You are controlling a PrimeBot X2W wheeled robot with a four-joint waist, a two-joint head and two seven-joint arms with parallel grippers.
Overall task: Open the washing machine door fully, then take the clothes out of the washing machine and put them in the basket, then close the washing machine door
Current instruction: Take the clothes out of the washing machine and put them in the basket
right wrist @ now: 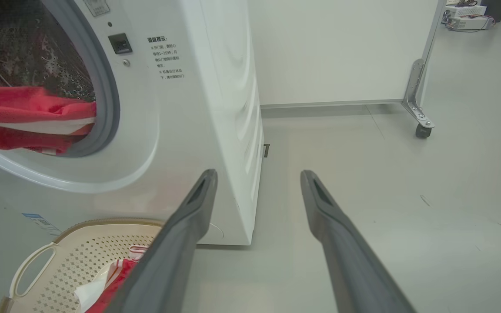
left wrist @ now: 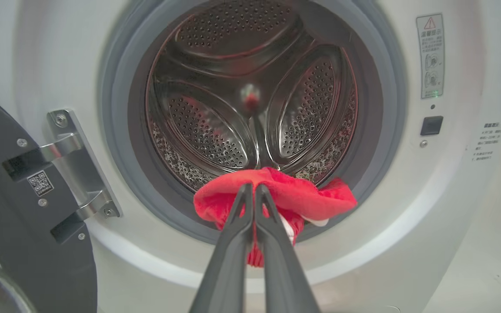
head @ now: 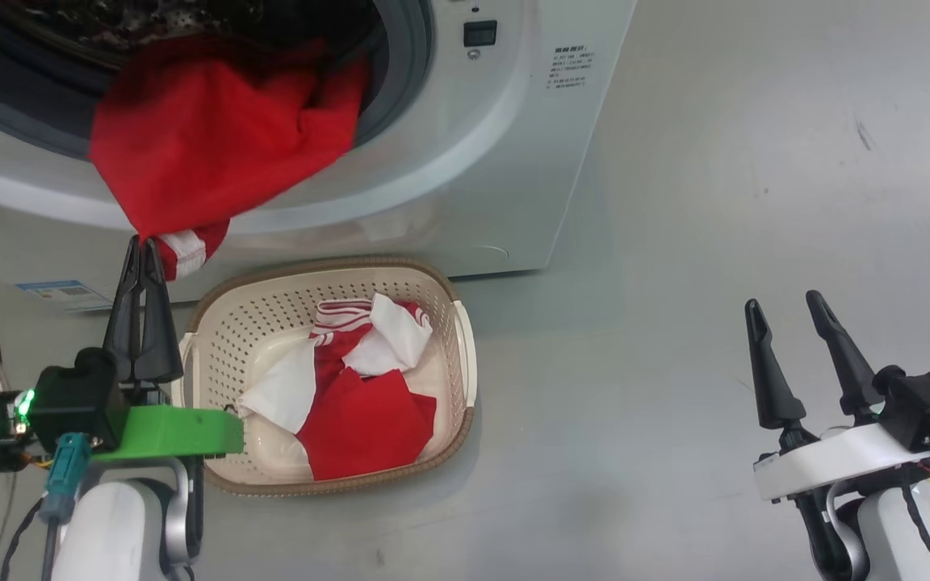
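The washing machine (head: 513,161) stands with its door (left wrist: 15,195) swung open to the left. A red garment (head: 207,137) spills out of the steel drum (left wrist: 250,87) over the grey rubber ring (left wrist: 113,130) and hangs down the white front. The left gripper (head: 142,242) is pinched shut on the garment's lower edge, beside its red-and-white striped cuff (head: 186,248). Just in front of the machine, on the floor (head: 675,403), sits the cream basket (head: 433,278), holding more red and white clothes (head: 352,403). The right gripper (head: 782,303) hovers well to the right, fingers spread wide, holding nothing.
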